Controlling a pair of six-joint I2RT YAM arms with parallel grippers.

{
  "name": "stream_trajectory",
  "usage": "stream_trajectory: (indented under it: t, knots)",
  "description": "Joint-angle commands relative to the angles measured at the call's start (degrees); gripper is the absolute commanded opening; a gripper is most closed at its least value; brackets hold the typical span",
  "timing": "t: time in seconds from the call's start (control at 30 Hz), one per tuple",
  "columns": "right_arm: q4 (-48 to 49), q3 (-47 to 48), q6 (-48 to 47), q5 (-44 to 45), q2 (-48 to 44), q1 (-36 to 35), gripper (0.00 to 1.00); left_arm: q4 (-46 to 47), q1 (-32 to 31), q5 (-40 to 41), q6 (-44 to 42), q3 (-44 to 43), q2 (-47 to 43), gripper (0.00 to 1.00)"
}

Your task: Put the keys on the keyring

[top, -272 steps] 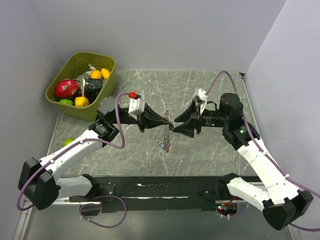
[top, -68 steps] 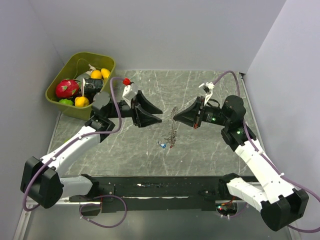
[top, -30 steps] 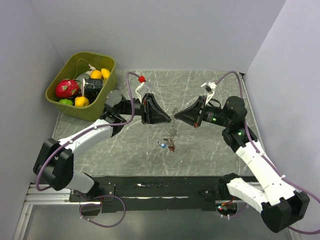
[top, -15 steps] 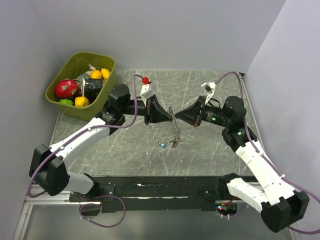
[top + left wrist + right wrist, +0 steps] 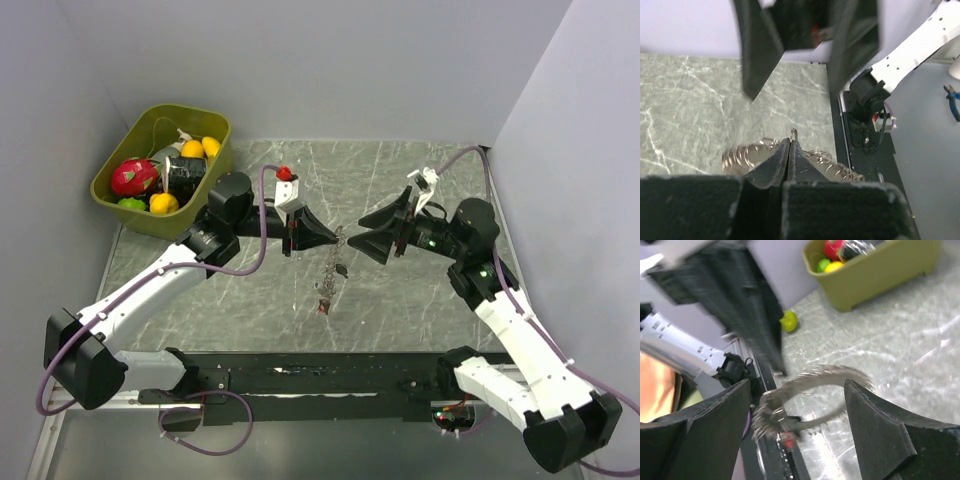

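Surface point(image 5: 420, 300): grey-green stone pattern with pale veins. The bin stands at its far left corner, and both arms are fixed at its near edge.
Left arm point(image 5: 150, 290): white shells and black joints. It reaches from the near left to the middle, with a purple cable looping along it.
Right arm point(image 5: 510, 330): the same build. It reaches from the near right toward the middle and faces the left one.
Bin point(image 5: 218, 155): olive green and full of fruit point(image 5: 135, 177) in red, yellow and green. A dark can point(image 5: 185, 175) among them has a pale label, too small to read.
Left fingers point(image 5: 790, 150): pressed fully together. They pinch the wire of the keyring and hold it up above the middle of the surface.
Right fingers point(image 5: 368, 238): spread wide and holding nothing. Their tips are just right of the left ones. I cannot tell whether they touch the ring.
Keyring point(image 5: 328, 275): hangs from the left fingers and trails toward the near side. From above it is only a thin streak. In the right wrist view it is a blurred arc of silvery coils. In the left wrist view the fingers cover its middle.
Lime point(image 5: 788, 321): small and green, on the surface, seen only from the right wrist.
Keys point(image 5: 786, 441): two small heads show, a dark one partway down the ring and a red one at the low end. They are too blurred to say whether they are threaded on.
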State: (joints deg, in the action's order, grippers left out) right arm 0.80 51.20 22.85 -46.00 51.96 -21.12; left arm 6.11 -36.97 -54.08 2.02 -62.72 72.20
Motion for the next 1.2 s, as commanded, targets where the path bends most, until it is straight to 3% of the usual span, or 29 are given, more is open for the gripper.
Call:
stream_trajectory:
  t: [0.0, 0.1, 0.17, 0.33, 0.87, 1.17]
  knots:
    - [9.65, -2.06, -3.60, -7.60, -4.76, 0.21, 0.82, -2.41, -0.12, -0.32, -5.80, -2.32, -1.80, 0.01]
    - [14.14, -3.12, -3.16, -12.88, -4.68, 0.12, 0.79, -3.12, -0.12, -0.67, -6.33, -2.85, -1.72, 0.01]
    - [15.28, -2.95, -2.73, -15.60, -3.63, 0.12, 0.65, -2.77, -0.03, -1.20, -5.98, -2.85, -1.72, 0.01]
    - [14.59, -2.33, -3.07, -16.93, -0.90, -0.06, 0.47, -1.63, -0.12, -1.90, -5.19, -2.67, -1.72, 0.01]
    - [8.79, -1.63, -7.29, -12.63, 2.61, -2.78, 0.45, -0.31, -0.82, -2.52, -3.52, -3.20, -2.33, 0.01]
    - [8.17, -1.28, -8.00, -12.45, 4.20, -3.40, 0.27, 0.39, -1.09, -3.31, -2.99, -3.46, -2.33, 0.01]
